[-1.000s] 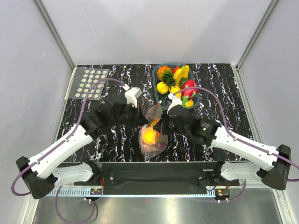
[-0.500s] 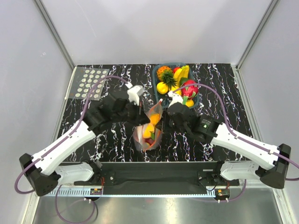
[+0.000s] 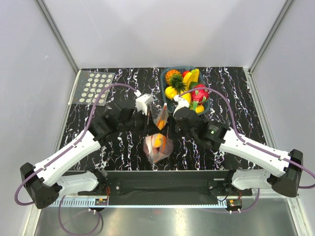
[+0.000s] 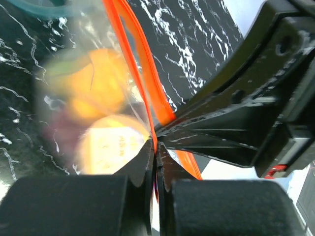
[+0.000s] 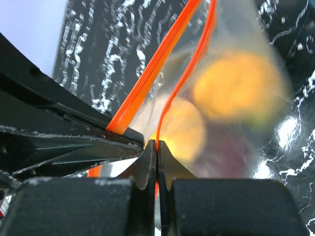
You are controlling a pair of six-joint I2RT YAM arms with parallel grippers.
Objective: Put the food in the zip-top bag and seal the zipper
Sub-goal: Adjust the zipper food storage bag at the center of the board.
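The clear zip-top bag (image 3: pixel 158 146) hangs above the black marbled table between my two arms. The food inside is a round orange fruit (image 5: pixel 236 86), a yellow one (image 5: pixel 182 130) and a dark red-purple one (image 5: pixel 231 157). The red-orange zipper (image 4: pixel 133 49) runs up from both sets of jaws. My left gripper (image 4: pixel 156 152) is shut on the zipper edge. My right gripper (image 5: pixel 156 147) is shut on the strip (image 5: pixel 170 105) too, right against the left one. In the top view the left gripper (image 3: pixel 150 121) and right gripper (image 3: pixel 170 123) meet at the bag's top.
A dark teal tray (image 3: pixel 163 81) at the back holds several more toy fruits, among them a pineapple (image 3: pixel 173 77) and a red one (image 3: pixel 199 91). A clear sheet with white dots (image 3: pixel 95 87) lies at the back left. White walls close in the table.
Both grippers have kept their hold on the zipper and drawn closer together. The right gripper has shifted a little left and back, and the bag has swung and bunched up beneath them.
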